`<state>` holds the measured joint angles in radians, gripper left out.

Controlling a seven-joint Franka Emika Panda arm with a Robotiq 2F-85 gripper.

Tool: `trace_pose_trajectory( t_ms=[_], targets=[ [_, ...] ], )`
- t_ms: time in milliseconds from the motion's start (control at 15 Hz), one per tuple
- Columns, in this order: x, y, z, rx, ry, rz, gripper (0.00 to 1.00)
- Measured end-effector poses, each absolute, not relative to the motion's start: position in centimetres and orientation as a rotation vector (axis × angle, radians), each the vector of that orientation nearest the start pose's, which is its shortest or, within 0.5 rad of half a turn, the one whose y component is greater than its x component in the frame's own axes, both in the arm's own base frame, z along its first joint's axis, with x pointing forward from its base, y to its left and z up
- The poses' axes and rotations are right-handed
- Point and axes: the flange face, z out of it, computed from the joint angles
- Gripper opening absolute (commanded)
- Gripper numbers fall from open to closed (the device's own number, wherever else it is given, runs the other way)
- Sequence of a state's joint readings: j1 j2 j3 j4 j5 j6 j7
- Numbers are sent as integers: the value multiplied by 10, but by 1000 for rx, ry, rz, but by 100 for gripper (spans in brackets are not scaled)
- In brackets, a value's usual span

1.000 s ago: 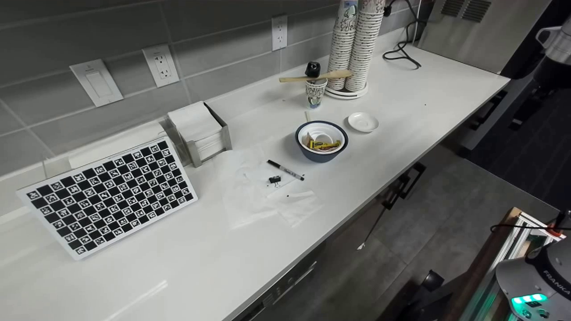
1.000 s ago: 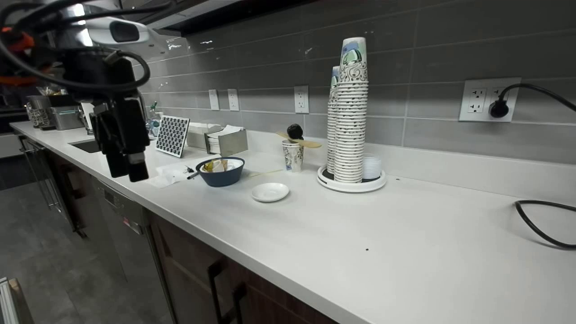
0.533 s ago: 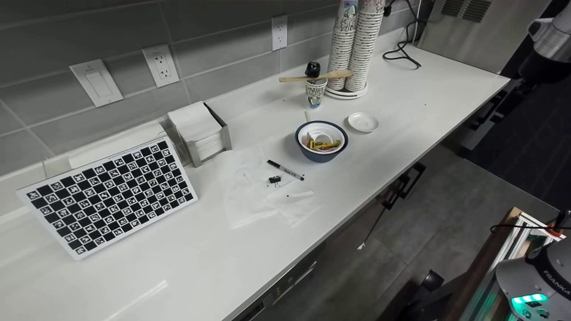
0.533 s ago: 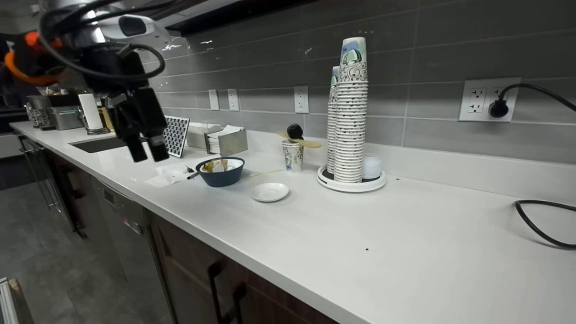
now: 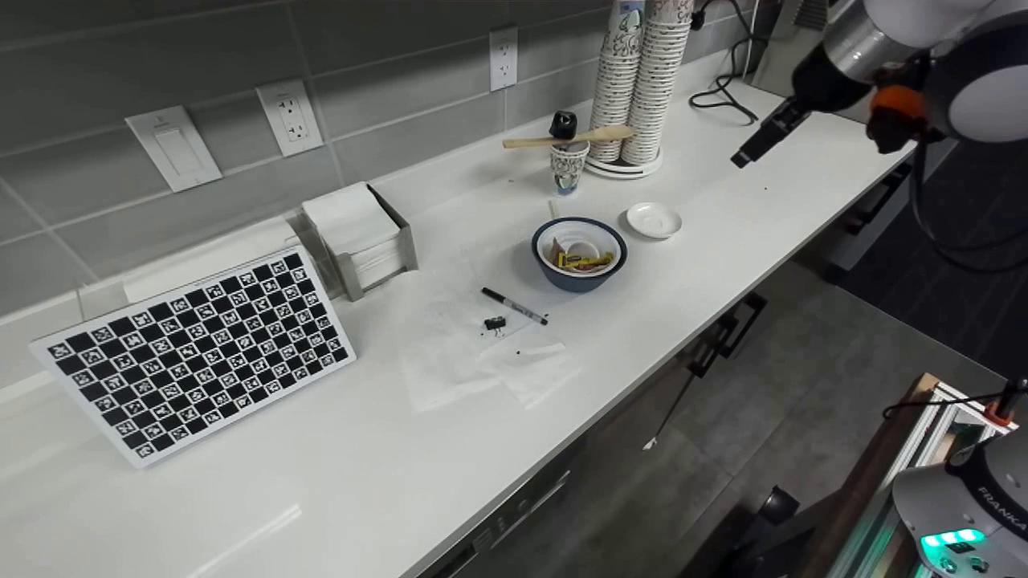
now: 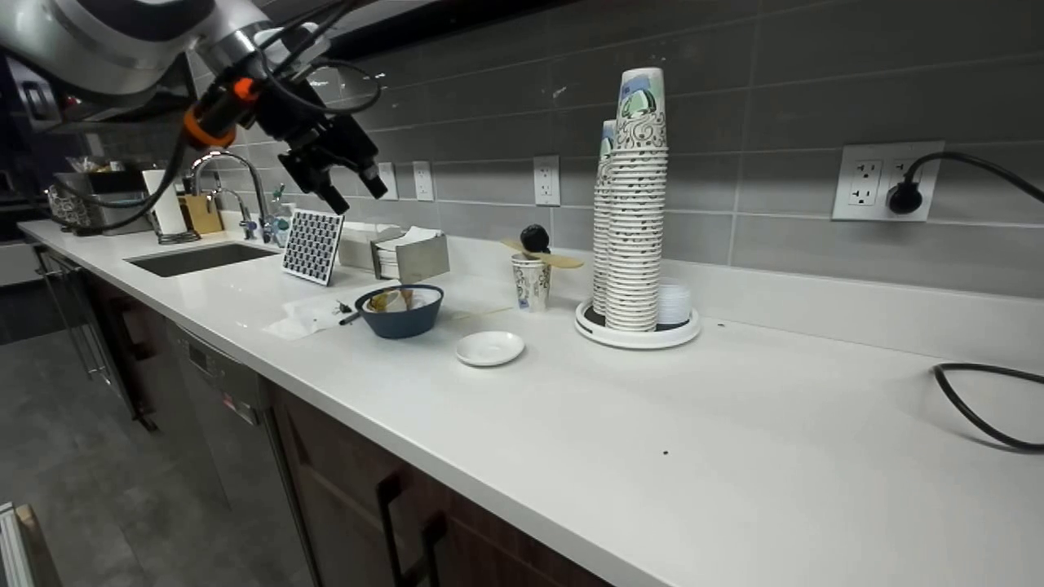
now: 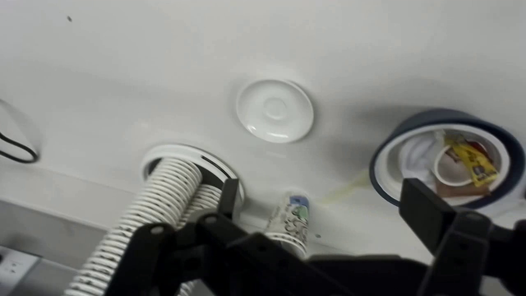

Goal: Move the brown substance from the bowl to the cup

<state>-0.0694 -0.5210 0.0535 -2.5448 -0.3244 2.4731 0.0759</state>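
A dark blue bowl [image 5: 572, 281] stands on the counter and also shows in an exterior view [image 6: 400, 322]. In the wrist view, the bowl [image 7: 429, 118] holds white dishes, a yellow packet [image 7: 474, 162] and a flat brown patch [image 7: 462, 190]; I cannot tell what the brown is. A patterned paper cup [image 5: 567, 170] stands upright behind the bowl. A wooden spoon [image 5: 598, 138] and a black rounded object [image 5: 564, 124] rest on top of the cup. My gripper [image 6: 356, 196] is open and empty, high above the counter; in the wrist view [image 7: 324, 201] its fingers stand wide apart.
A white saucer [image 5: 654, 220] lies beside the bowl. Tall cup stacks [image 5: 642, 88] stand on a round tray near the wall. A marker [image 5: 514, 307], a black clip, napkins, a napkin holder [image 5: 359, 241] and a checkered board [image 5: 201, 353] are on the counter.
The arm has swung into the exterior views over the counter. The gripper has risen and moved towards the wall side, staying open. The bowl, cup and spoon have not moved.
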Motion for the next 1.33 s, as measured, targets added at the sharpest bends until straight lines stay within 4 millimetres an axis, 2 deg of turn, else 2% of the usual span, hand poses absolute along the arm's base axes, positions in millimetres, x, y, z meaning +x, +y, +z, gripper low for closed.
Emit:
trace_pose_trajectory(
  t_ms=[133,267,533,667,867,933,1000,1133,1333],
  targets=[
    [454,25,490,-3258,-348,-732,100],
    [485,52,475,-3204,-500,-660,100],
    [546,94,436,-3147,-744,-644,100],
    [567,109,415,-3153,-867,-649,98],
    [589,117,387,-3175,-989,-609,85],
    [594,118,379,-3177,-1009,-590,75],
    [598,119,372,-3175,-1026,-568,76],
    [600,121,361,-3167,-1069,-529,66],
    [600,123,347,-3158,-1121,-473,64]
  ],
)
